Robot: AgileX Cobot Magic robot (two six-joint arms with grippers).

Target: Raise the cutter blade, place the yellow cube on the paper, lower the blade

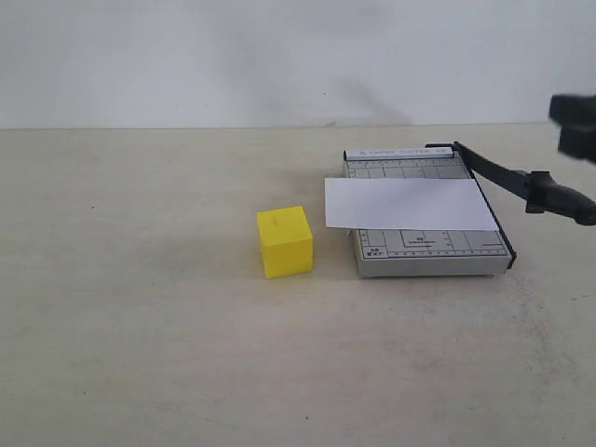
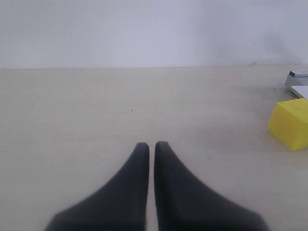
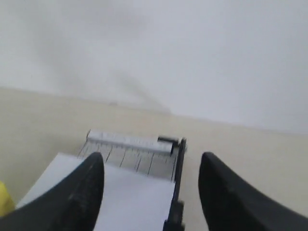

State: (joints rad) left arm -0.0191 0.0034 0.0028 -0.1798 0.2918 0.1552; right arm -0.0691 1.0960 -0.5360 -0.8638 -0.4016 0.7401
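The yellow cube [image 1: 285, 241] is seen standing on the tabletop [image 1: 140, 326], just to the left of the grey cutter base [image 1: 428, 253] and apart from it; it is not on the paper [image 1: 410, 203]. The paper is laid flat across the base, with its left end overhanging the base's left edge. The cutter blade [image 1: 494, 170] is raised at an angle from its hinge at the far right corner, and its thick handle [image 1: 562, 197] is held out beyond the right side of the base. The right pincer [image 3: 151, 156] is released, with its fingers spread wide and nothing gripped between them; in the exterior view it is placed above the handle, and contact cannot be told. The left pincer [image 2: 151, 144] is clenched on nothing, raised above bare tabletop, well to the left of the cube.
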